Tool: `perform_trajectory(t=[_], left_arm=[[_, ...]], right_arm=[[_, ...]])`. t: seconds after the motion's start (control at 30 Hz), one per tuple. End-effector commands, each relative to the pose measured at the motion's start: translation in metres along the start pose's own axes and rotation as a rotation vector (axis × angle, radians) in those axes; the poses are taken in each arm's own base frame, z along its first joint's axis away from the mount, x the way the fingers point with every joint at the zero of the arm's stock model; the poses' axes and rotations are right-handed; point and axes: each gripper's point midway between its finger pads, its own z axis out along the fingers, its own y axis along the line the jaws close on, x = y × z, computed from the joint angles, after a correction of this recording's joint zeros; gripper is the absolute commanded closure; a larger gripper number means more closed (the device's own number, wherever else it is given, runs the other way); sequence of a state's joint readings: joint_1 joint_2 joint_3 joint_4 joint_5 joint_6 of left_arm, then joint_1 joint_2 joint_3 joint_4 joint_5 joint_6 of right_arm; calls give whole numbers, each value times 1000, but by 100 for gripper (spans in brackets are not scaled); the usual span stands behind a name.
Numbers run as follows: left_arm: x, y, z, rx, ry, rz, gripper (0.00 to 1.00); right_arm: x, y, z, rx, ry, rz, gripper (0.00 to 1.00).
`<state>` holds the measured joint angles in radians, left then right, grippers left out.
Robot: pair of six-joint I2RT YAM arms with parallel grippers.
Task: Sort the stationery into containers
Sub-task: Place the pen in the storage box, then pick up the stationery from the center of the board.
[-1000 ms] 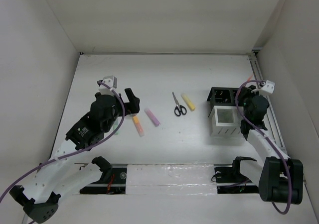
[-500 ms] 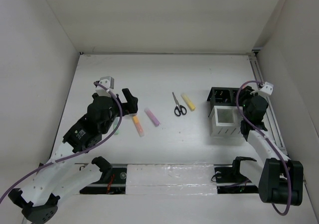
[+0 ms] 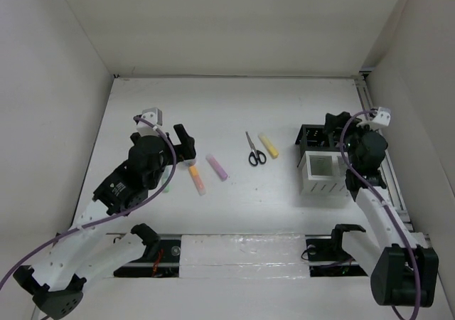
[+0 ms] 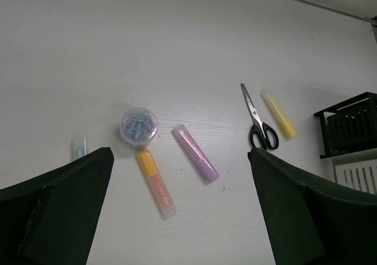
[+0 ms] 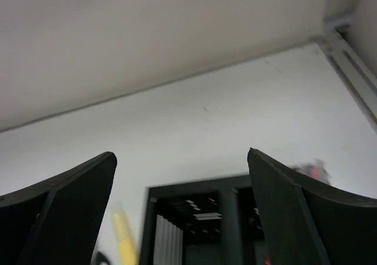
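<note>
On the table lie an orange marker [image 3: 197, 180] [image 4: 156, 184], a purple marker [image 3: 217, 166] [image 4: 195, 153], black-handled scissors [image 3: 254, 149] [image 4: 258, 121] and a yellow marker [image 3: 268, 146] [image 4: 279, 114]. A small round clear tub [image 4: 138, 126] sits just above the orange marker. My left gripper [image 3: 188, 141] [image 4: 180, 151] hovers open above these, holding nothing. The containers stand at the right: black compartments [image 3: 316, 135] [image 5: 218, 185] and a white slatted part [image 3: 321, 174] [image 4: 359, 174]. My right gripper [image 3: 335, 121] [image 5: 181, 153] is open over the black compartments. A blurred red bit [image 5: 313, 171] shows by its right finger.
A small pale item [image 4: 79, 147] lies left of the tub. A metal rail [image 3: 384, 149] runs along the table's right edge, close to the right arm. White walls enclose the table at the back and both sides.
My right gripper has gone from nearly shut to wide open above the black compartments, and the reddish thing at its tip still shows there. The left arm shifted only slightly.
</note>
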<state>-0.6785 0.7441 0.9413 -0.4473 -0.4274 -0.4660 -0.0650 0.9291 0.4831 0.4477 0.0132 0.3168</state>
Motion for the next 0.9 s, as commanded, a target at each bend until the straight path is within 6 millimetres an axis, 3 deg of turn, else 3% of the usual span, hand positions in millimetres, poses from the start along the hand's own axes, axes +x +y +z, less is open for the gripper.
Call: perform_trajectory(t=[0.0,0.07,0.1,0.13,0.17,0.2,0.23,0.3,0.33,0.37,0.47,0.53,0.67,0.87], left_arm=[[-9,10,2,-70,-39,-37,1],[-10,17,4,-118,-50,-57,1],[-11,18,4,-129,-58,-68,1],[-10,20,6,-147,-59,-73,1],[-11,23,9,-175,-68,-94,1],[-11,22,9,-175,-69,-106,1],[-9,23,12,-188,-65,-108,1],[-5,26,14,-207,-55,-106,1],[-9,27,13,-224,-57,-101,1],[-16,29,10,-239,-74,-117,1],[-30,43,-2,-306,-125,-114,1],[-26,55,-9,-328,-152,-139,1],[-21,43,-8,-250,-127,-162,1],[-3,41,7,-310,-26,-115,1]], right_arm=[[-67,69,-7,-224,-91,0,1],[-74,89,-10,-267,-75,-23,1],[-62,106,-14,-315,-12,-38,1],[-72,121,-14,-346,-7,-54,1],[-55,134,-19,-355,75,-65,1],[-51,143,-22,-368,113,-90,1],[-63,158,-25,-390,116,-100,1],[-45,178,-26,-423,205,-131,1],[-26,194,-39,-460,285,-175,1],[-27,205,-40,-462,302,-204,1],[8,213,-55,-425,346,-268,1],[18,220,-62,-435,354,-214,1],[42,225,-77,-450,405,-208,1],[71,241,-94,-521,500,-263,1]])
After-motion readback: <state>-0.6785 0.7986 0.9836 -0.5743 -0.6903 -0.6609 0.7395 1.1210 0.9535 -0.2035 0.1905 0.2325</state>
